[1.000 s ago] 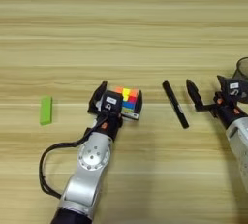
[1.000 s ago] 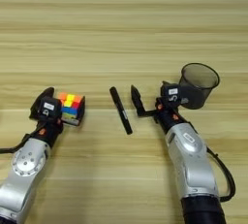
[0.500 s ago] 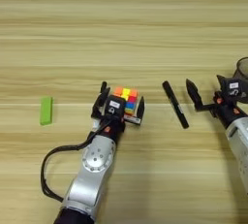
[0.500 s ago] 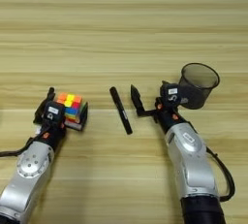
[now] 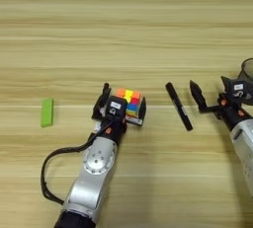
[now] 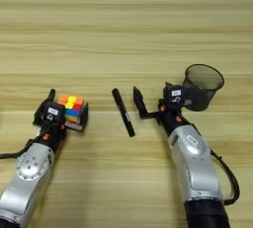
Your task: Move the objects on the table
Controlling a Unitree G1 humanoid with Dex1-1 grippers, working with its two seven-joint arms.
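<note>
Left gripper [image 5: 123, 104] straddles the cube [image 5: 129, 105], still open; right gripper [image 6: 157, 98] waits open, marker [image 6: 123, 112] just left.

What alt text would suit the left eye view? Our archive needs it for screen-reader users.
The left claw straddles a multicoloured puzzle cube on a wooden table. A slim black marker lies between it and the open right claw, with a green block far left and a dark cup at the right edge.

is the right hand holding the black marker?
No. The right hand is open, and the black marker lies on the table just left of it, untouched.
</note>
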